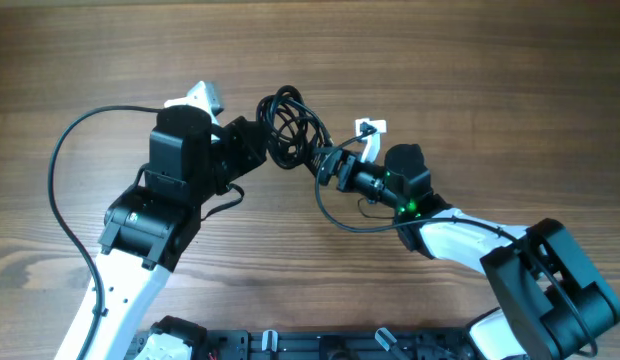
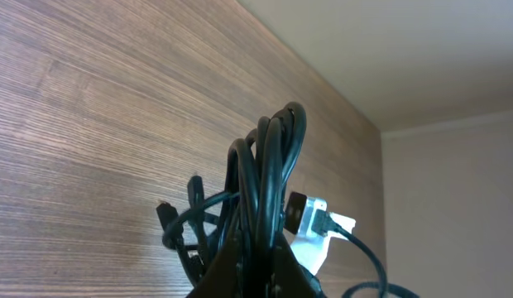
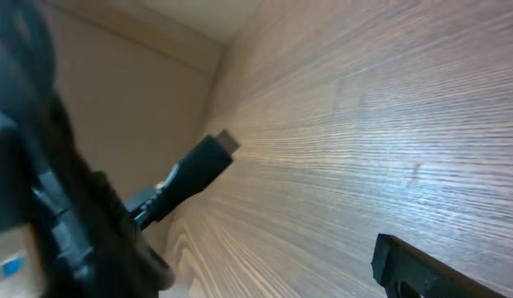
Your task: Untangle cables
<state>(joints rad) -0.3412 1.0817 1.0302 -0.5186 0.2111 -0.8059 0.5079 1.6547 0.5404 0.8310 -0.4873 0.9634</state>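
When drawing strands apart, pull slowly and sideways, without jerking.

Overhead: note cables (image 1: 288, 125) coiled mid-table in glossy black loops, between left gripper (image 1: 258, 145) and right gripper (image 1: 323, 163).

Left wrist: confirm jaws pinched tight on the rubbery bundle above the grained wood table (image 2: 91, 99).

Right wrist: note jaws apart, clamping nothing, with a boxy metal-tipped plug (image 3: 208, 161) alongside.
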